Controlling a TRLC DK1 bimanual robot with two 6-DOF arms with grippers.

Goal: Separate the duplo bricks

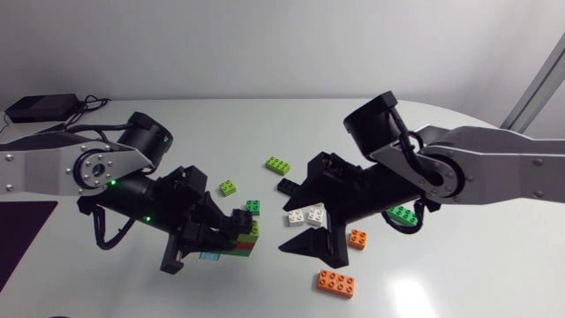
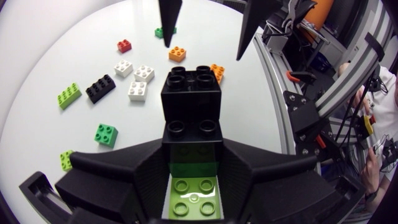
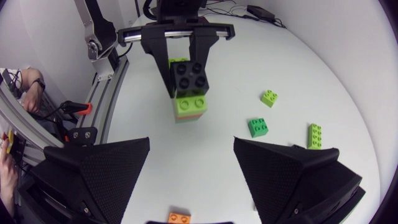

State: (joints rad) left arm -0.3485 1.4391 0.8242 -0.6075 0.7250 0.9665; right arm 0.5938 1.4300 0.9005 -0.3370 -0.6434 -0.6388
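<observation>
The left hand [image 2: 194,155] is clenched on the brick stack [image 3: 188,93]. Its broad fingers cover part of the stack's sides, but the lower layers can be made out. The black brick [image 2: 191,93] on top and the lime, red and green layers under it show clearly. The stack stands roughly upright, long axis up and down, studs upward. I cannot tell whether its foot touches the surface [image 1: 459,283]. The right hand [image 3: 192,142] is released, with its fingers wide apart, and the stack is ahead of it, not touching it. Loose bricks lie on the surface beyond, among them a white brick [image 2: 137,91]. A green brick [image 1: 403,214] is partly hidden under the right arm.
</observation>
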